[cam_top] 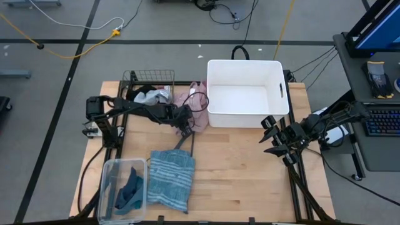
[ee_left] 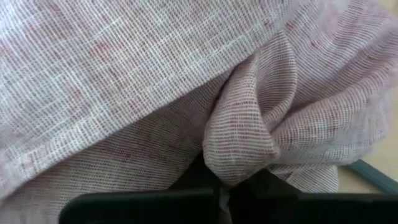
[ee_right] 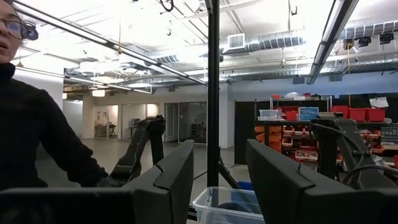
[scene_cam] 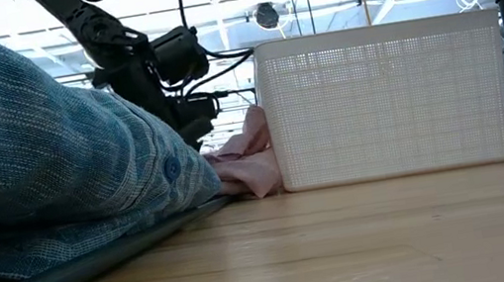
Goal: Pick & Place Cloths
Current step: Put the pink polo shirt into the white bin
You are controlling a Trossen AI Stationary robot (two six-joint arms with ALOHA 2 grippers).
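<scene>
A pink cloth [cam_top: 197, 105] lies on the table against the left wall of the white bin [cam_top: 247, 92]; in the low view it [scene_cam: 248, 167] bunches at the bin's foot. My left gripper [cam_top: 187, 122] is down on its near edge, shut on a fold. A blue-striped cloth [cam_top: 170, 180] lies spread on the near left of the table. A teal and navy cloth [cam_top: 128, 190] sits in a clear tub. Black, white and grey cloths [cam_top: 150, 95] fill a wire basket. My right gripper [cam_top: 273, 134] hangs open at the table's right, holding nothing. My left gripper pinches a raised fold of the pink cloth [ee_left: 239, 152] between its two fingers [ee_left: 155, 208]. It comes from above, slanting down toward the bin. The rest of the cloth lies slack on the table, filling the wrist view.
The wire basket [cam_top: 149, 78] stands at the far left, the clear tub [cam_top: 107, 187] at the near left corner. A thin grey hanger [cam_top: 182, 142] lies between the pink and striped cloths. A person [ee_right: 37, 124] shows beyond the table. Bare wood lies in front of the bin.
</scene>
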